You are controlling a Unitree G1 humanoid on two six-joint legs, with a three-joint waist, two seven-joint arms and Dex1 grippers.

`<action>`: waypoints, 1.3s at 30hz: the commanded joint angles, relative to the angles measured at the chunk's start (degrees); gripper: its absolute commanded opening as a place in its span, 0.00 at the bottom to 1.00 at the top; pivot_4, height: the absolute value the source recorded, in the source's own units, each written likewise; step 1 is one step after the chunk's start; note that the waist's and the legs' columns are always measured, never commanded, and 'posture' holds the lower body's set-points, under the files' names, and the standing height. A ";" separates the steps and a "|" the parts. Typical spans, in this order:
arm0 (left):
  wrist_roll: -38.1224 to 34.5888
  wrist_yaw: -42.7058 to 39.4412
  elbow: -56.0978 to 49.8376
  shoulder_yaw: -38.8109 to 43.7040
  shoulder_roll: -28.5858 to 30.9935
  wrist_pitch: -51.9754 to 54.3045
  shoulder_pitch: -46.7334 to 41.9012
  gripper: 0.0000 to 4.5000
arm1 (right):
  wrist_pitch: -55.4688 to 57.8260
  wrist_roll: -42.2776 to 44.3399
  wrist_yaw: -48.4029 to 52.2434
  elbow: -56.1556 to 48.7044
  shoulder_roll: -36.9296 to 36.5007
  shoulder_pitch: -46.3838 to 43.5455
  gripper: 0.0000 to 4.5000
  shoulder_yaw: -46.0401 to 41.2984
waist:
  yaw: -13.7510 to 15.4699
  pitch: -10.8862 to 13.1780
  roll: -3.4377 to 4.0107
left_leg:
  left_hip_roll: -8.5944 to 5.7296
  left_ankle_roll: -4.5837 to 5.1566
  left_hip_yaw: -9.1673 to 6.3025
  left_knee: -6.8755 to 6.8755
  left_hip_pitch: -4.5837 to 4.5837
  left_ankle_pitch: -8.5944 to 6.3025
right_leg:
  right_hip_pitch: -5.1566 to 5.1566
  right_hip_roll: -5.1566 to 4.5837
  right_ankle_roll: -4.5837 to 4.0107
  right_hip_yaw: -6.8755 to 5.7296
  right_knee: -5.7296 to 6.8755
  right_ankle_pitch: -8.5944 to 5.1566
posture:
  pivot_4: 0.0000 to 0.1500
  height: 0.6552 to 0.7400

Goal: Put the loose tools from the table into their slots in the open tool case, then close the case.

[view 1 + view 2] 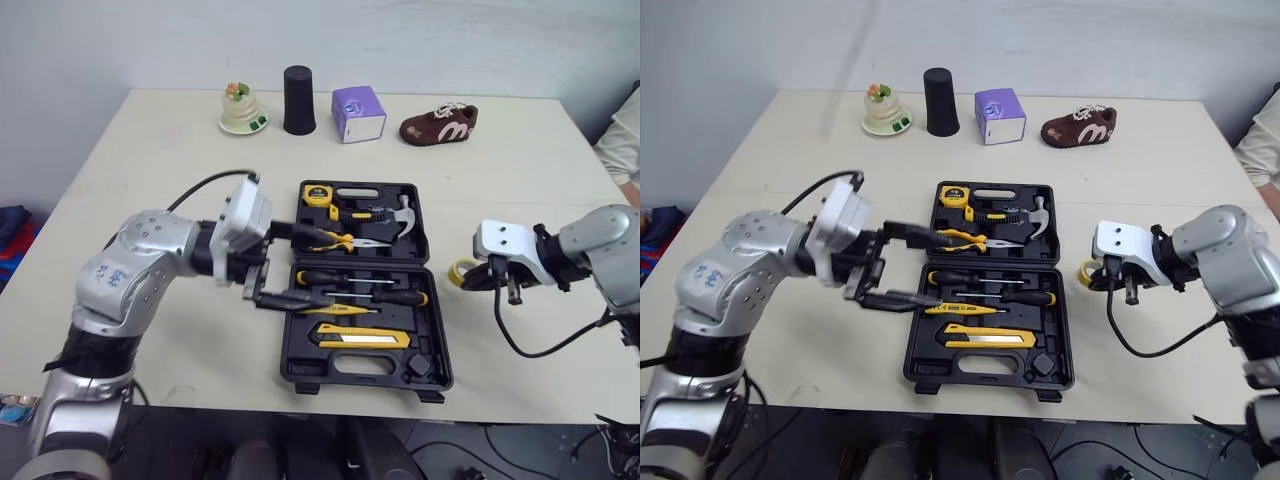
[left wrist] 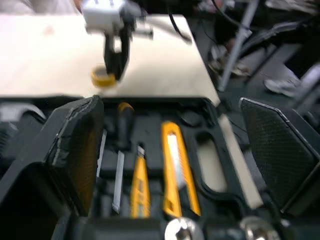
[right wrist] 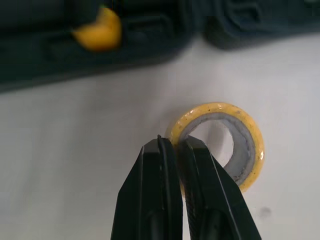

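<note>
Nearest to the lens is your right tool (image 3: pixel 176 144). Its two black fingers are almost together, and the wall of the yellow tape roll (image 3: pixel 252 135) seems to be pinched between them, one finger outside and one in the hole. The roll is on the counter (image 3: pixel 75 150), just beside the right edge of the open tool case (image 1: pixel 296 372), not yet in it. It looks a little tipped; I cannot tell if it is lifted.

Expect the roll to be light and rather stiff as a ring, with a smooth, slippery side. A grip on the wall through the hole is a good one, but the roll can swing or turn around such a narrow pinch, so you should carry it slowly and low. I cannot tell which slot is meant for it.

Your left tool (image 1: pixel 300 266) is wide open and holds nothing. It hangs over the left side of the case, above the screwdrivers (image 1: pixel 360 297).
</note>
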 commanded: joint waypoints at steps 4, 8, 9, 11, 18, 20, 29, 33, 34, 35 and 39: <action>-1.60 -6.47 -4.05 0.30 6.42 -0.30 4.37 1.00 | 12.64 17.22 -1.15 -31.78 -2.97 16.08 0.00 -11.70 | 0.22 -0.01 -0.04 | 0.04 -0.02 -0.22 0.08 0.05 -0.01 | 0.15 0.02 -0.07 -0.10 0.00 -0.04 | 1.00 0.93; 0.59 -6.64 -2.97 -2.04 5.39 -2.49 4.26 1.00 | 11.25 13.87 -7.90 -36.71 -1.92 24.00 0.00 -9.11 | 0.51 0.00 -0.13 | -0.08 0.22 -0.25 0.10 0.02 -0.13 | 0.27 -0.08 -0.01 -0.12 -0.17 0.00 | 1.00 0.93; 0.71 -6.42 -2.71 -2.43 4.91 -2.56 3.88 1.00 | 10.42 12.38 -9.50 -36.56 -1.79 25.08 0.00 -8.19 | 0.49 0.00 -0.13 | -0.10 0.25 -0.24 0.10 -0.02 -0.14 | 0.25 -0.10 0.01 -0.11 -0.19 0.01 | 1.00 0.93; 0.66 -6.31 -2.49 -2.85 4.36 -2.53 3.34 1.00 | 9.24 10.99 -11.39 -35.95 -1.82 26.35 0.00 -7.35 | 0.39 0.04 -0.21 | -0.12 0.31 -0.19 0.18 -0.06 -0.18 | 0.22 -0.13 0.05 -0.09 -0.23 0.03 | 1.00 0.93; 0.93 -6.61 -1.76 -3.30 3.89 -2.98 2.44 1.00 | 8.56 11.23 -13.58 -35.07 -2.05 28.61 0.00 -6.27 | 0.30 0.05 -0.23 | -0.05 0.23 -0.21 0.16 -0.07 -0.14 | 0.16 -0.01 0.03 -0.09 -0.19 0.02 | 1.00 0.93; 0.91 -6.31 -1.61 -3.38 3.50 -2.98 2.12 1.00 | 8.89 11.77 -13.93 -35.56 -1.83 28.62 0.00 -5.74 | 0.32 0.06 -0.24 | -0.05 0.24 -0.21 0.17 -0.07 -0.14 | 0.18 -0.03 0.03 -0.09 -0.19 0.02 | 1.00 0.93; 1.30 -5.61 -1.24 -3.71 2.34 -3.30 1.05 1.00 | 14.68 22.90 -12.77 -39.00 -2.87 27.76 0.82 -13.69 | 0.34 0.07 -0.26 | -0.05 0.25 -0.22 0.15 -0.07 -0.15 | 0.18 -0.01 0.03 -0.09 -0.20 0.02 | 1.00 0.93; 1.11 -4.96 -1.89 -3.91 1.85 -3.09 1.13 1.00 | 13.76 26.43 -15.58 -36.38 1.32 28.63 0.87 -18.36 | 0.38 0.05 -0.34 | -0.06 0.27 -0.22 0.17 -0.07 -0.16 | 0.20 -0.03 0.05 -0.08 -0.21 0.03 | 1.00 0.93; 1.13 -4.79 -2.04 -3.99 1.70 -3.08 1.19 1.00 | 12.66 26.94 -16.76 -35.54 3.62 29.65 0.78 -18.86 | 0.38 0.02 -0.44 | -0.05 0.27 -0.22 0.16 -0.07 -0.16 | 0.21 -0.02 0.04 -0.09 -0.22 0.03 | 1.00 0.93; 1.20 -4.68 -2.10 -4.05 1.55 -3.09 1.23 1.00 | 11.61 27.30 -17.35 -35.08 5.44 30.80 0.69 -19.19 | 0.42 0.03 -0.51 | -0.04 0.26 -0.24 0.15 -0.07 -0.16 | 0.20 0.00 0.04 -0.09 -0.22 0.03 | 1.00 0.93; 1.12 -4.47 -2.02 -3.95 1.33 -3.12 1.23 1.00 | 4.00 24.32 -17.81 -32.89 10.95 38.23 0.28 -18.77 | 0.48 0.03 -0.51 | -0.06 0.25 -0.24 0.13 -0.12 -0.15 | 0.19 -0.01 0.05 -0.08 -0.24 0.03 | 1.00 0.93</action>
